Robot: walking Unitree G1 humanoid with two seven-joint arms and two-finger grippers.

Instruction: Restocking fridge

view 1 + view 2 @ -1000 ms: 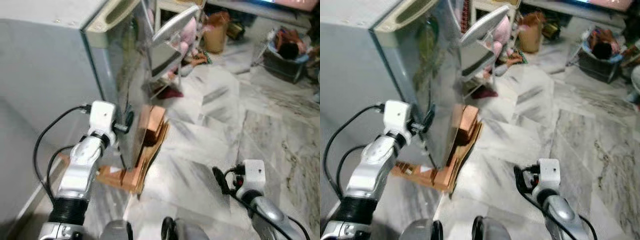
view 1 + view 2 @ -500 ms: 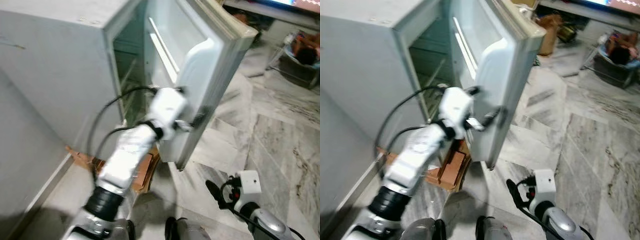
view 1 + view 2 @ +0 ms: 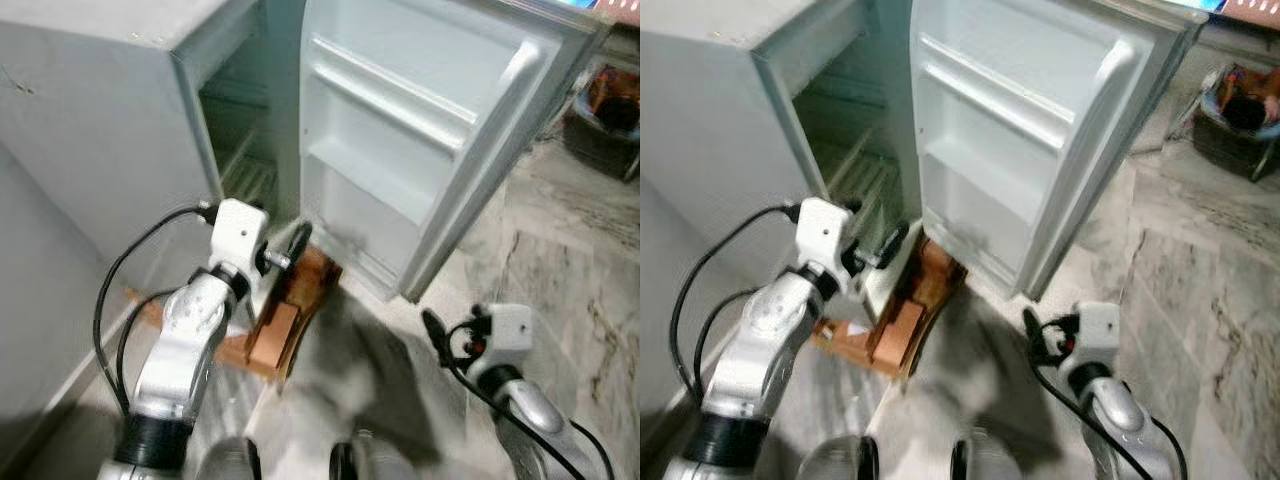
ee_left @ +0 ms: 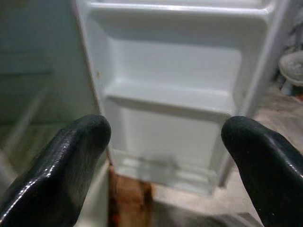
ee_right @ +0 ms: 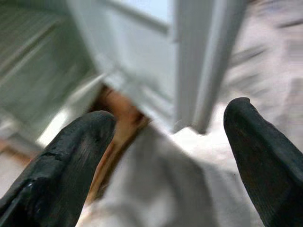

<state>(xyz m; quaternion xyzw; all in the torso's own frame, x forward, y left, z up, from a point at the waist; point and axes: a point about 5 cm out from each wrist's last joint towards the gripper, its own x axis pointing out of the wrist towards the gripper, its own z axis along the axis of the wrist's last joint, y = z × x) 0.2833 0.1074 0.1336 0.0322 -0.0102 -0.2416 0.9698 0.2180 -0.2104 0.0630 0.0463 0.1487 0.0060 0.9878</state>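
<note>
- The fridge [image 3: 90,110] is a small grey one standing on a marble floor [image 3: 560,290], and everything else is placed relative to it.
- The fridge door [image 3: 420,150] is swung wide, its white inner side with moulded shelves facing the robot.
- Inside the fridge, a wire shelf [image 3: 855,175] can be made out in the dim compartment; whether anything lies on it cannot be told.
- The left gripper [image 3: 297,244] hovers just in front of the fridge's lower opening, near the bottom hinge-side corner of the door.
- In the left wrist view its fingers [image 4: 61,165] are spread wide with nothing between them, and the door shelves show through the gap.
- Some brown cardboard [image 3: 285,310] lies on the floor at the foot of the fridge, under the door's lower edge.
- The right gripper [image 3: 1033,330] is held low over the floor, in front of the door's free edge and apart from it.
- In the right wrist view its fingers [image 5: 66,170] also stand wide apart, holding nothing.
- A dark basket [image 3: 605,110] of things sits on the floor well beyond the door.
</note>
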